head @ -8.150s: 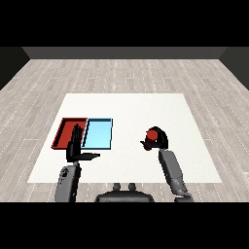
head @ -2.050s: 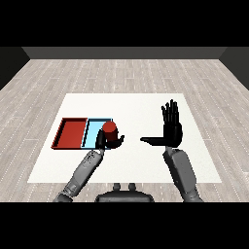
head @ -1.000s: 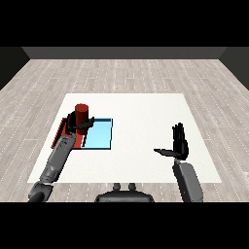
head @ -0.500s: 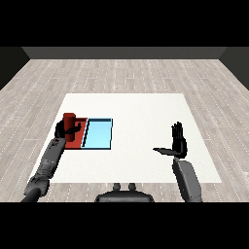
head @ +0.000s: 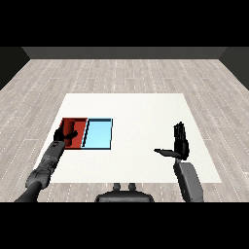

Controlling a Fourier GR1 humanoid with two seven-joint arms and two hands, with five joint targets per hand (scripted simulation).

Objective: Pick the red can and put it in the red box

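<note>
Can (head: 74,137) in red tray (head: 80,121), beside left hand (head: 62,137)

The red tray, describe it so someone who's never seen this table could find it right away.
On the white table, look toward the left side, where two shallow trays lie side by side and touching. The red tray is the outer one, nearest the table's left edge, with the robot's left hand over its near part. Its neighbour, the light blue tray, differs only in colour.

Even, bright, diffuse light; white tabletop (head: 141,121) slightly washed out, no glare; back wall at 12 o'clock dark.
</note>
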